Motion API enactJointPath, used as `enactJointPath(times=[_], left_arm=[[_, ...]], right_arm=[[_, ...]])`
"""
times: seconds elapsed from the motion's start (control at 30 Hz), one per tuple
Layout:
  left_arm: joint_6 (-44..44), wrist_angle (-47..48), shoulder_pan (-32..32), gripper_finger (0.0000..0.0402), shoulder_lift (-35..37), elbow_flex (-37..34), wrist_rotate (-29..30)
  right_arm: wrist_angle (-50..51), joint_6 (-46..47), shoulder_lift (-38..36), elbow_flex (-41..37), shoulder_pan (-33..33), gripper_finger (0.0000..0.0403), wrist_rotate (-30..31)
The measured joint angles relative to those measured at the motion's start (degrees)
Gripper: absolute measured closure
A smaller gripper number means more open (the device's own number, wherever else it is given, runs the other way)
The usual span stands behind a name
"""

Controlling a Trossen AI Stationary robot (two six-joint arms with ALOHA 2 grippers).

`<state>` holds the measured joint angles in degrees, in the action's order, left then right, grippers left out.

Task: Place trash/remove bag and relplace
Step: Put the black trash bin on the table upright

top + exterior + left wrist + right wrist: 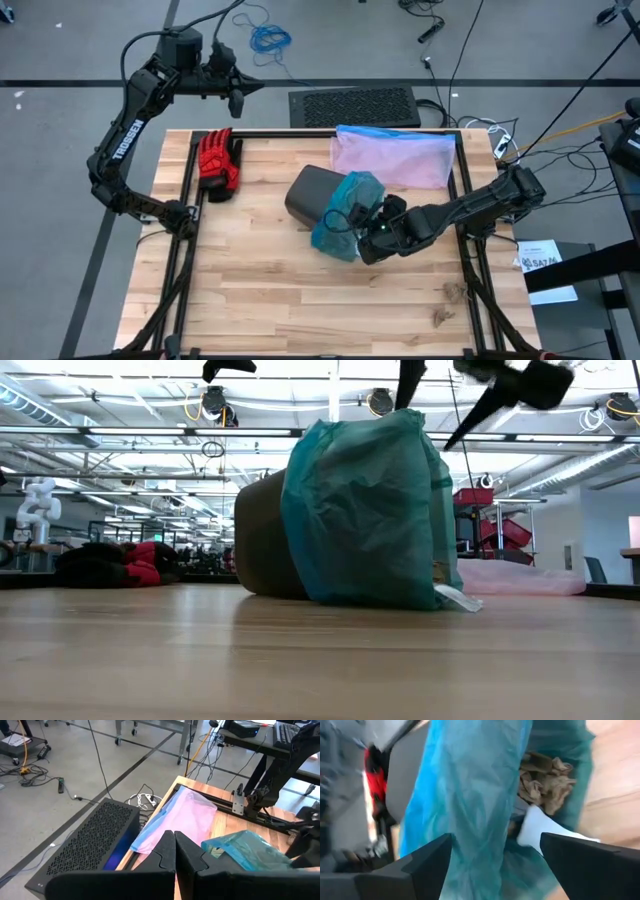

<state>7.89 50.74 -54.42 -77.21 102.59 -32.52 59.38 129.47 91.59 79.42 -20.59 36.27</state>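
A dark grey bin [308, 193] lies on its side in the middle of the table. The teal-green bag [346, 214] lines its open end, which faces the right arm, and bulges out of it onto the wood. Crumpled brown paper [544, 784] and a white piece [538, 827] lie inside the bag. My right gripper [366, 226] is open at the bag's mouth, slanting down from the table's right, with the bag's plastic [470, 800] showing between its fingers. My left gripper [238, 98] is shut on nothing, raised above the table's far left edge. My right gripper stands open with a fold of the bag's mouth [485, 845] between its two fingers. Whether either finger touches the plastic, I cannot tell.
A pale pink bag with a blue edge [392, 156] lies flat at the far right of the table. Red and black gloves [217, 166] lie at the far left. A black perforated box [354, 106] stands beyond the far edge. The near half of the table is bare wood [300, 300].
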Motion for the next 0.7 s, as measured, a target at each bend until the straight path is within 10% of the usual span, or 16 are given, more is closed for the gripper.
enactJointPath(times=[0.43, 0.7], left_arm=[[0.0, 1.3, 0.0, 0.0401, 0.0, 0.0, 0.0], [-0.1, 2.4, 0.0, 0.0401, 0.0, 0.0, 0.0]], right_arm=[[-40.0, 0.4, -0.2, -21.5, 1.6, 0.0153, 17.5], [-43.1, -10.3, -0.5, -20.0, 5.7, 0.0383, 18.0]])
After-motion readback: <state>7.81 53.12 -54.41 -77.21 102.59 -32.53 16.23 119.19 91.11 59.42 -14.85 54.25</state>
